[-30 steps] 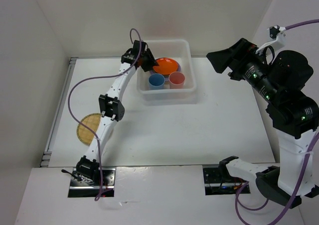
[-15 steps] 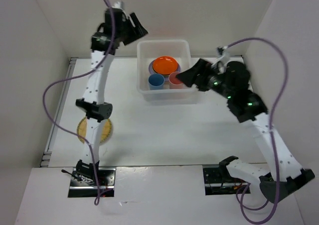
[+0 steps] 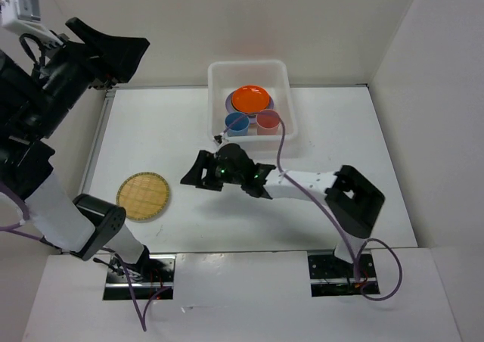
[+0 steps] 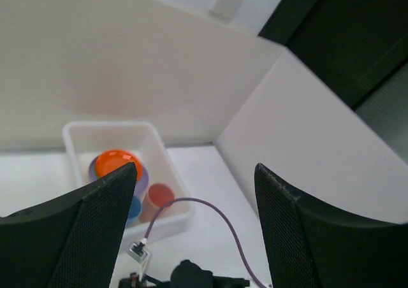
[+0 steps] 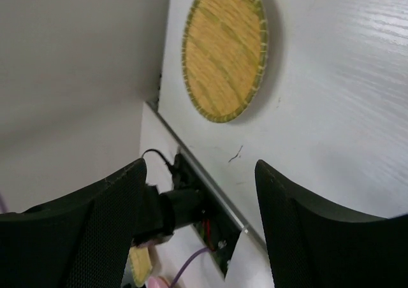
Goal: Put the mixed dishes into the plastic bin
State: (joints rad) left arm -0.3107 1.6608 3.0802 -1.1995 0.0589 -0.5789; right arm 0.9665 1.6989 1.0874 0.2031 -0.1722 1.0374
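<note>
The white plastic bin point(image 3: 215, 92) stands at the back of the table. It holds an orange plate point(image 3: 251, 97) on a lavender plate, a blue cup point(image 3: 237, 122) and a pink cup point(image 3: 268, 120). A woven bamboo plate point(image 3: 143, 196) lies flat on the table at the left. My left gripper point(image 3: 125, 58) is open and empty, raised high at the far left. My right gripper point(image 3: 189, 177) is open and empty, low over the table, right of the bamboo plate. The right wrist view shows the bamboo plate point(image 5: 224, 49) ahead of the open fingers. The left wrist view looks down on the bin point(image 4: 76, 132).
White walls close in the table at the back, left and right. The right arm point(image 3: 302, 184) lies stretched across the table's middle, with its purple cable point(image 3: 278, 141) looping up in front of the bin. The arm bases sit at the near edge.
My left arm has lifted away from the bin, up and to the left. My right arm has swung from beside the bin down and left, toward the bamboo plate.
</note>
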